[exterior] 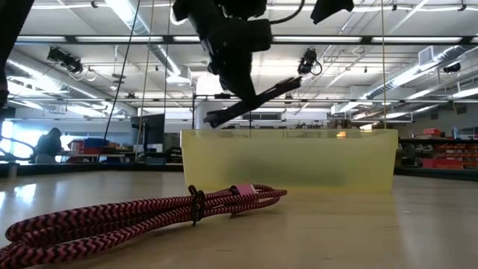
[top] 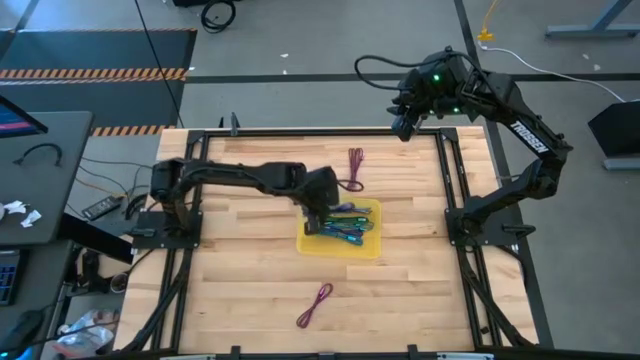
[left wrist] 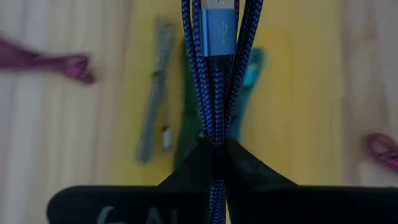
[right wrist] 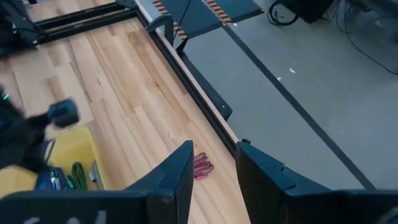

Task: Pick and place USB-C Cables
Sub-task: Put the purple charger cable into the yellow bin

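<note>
My left gripper [top: 318, 214] hovers over the left part of the square yellow tray [top: 372, 246] and is shut on a blue braided cable bundle [left wrist: 219, 74]. In the tray lie several cables, among them a grey one [left wrist: 152, 112], a green one [left wrist: 186, 118] and a teal one [left wrist: 252, 68]. A maroon cable [top: 354, 170] lies on the wood beyond the tray. Another maroon one [top: 314, 305] lies nearer the table's front edge and fills the low view's foreground [exterior: 149, 213]. My right gripper [right wrist: 214, 177] is open, raised over the table's far right corner. My left gripper pinches the blue cable bundle between its two fingers [left wrist: 249, 171], which lie across the bundle. The strands [left wrist: 216, 134] run out from between the fingers, with the blue connector [left wrist: 220, 28] at the free end. In the low view the bundle [exterior: 254, 101] slants above the tray wall, lifted clear.
A black frame [top: 450, 170] rims the wooden table. The right arm's base [top: 480, 222] stands at the right edge and the left arm's base [top: 165, 210] at the left. Bare wood lies left of and in front of the tray. A person sits far off in the room [exterior: 51, 143].
</note>
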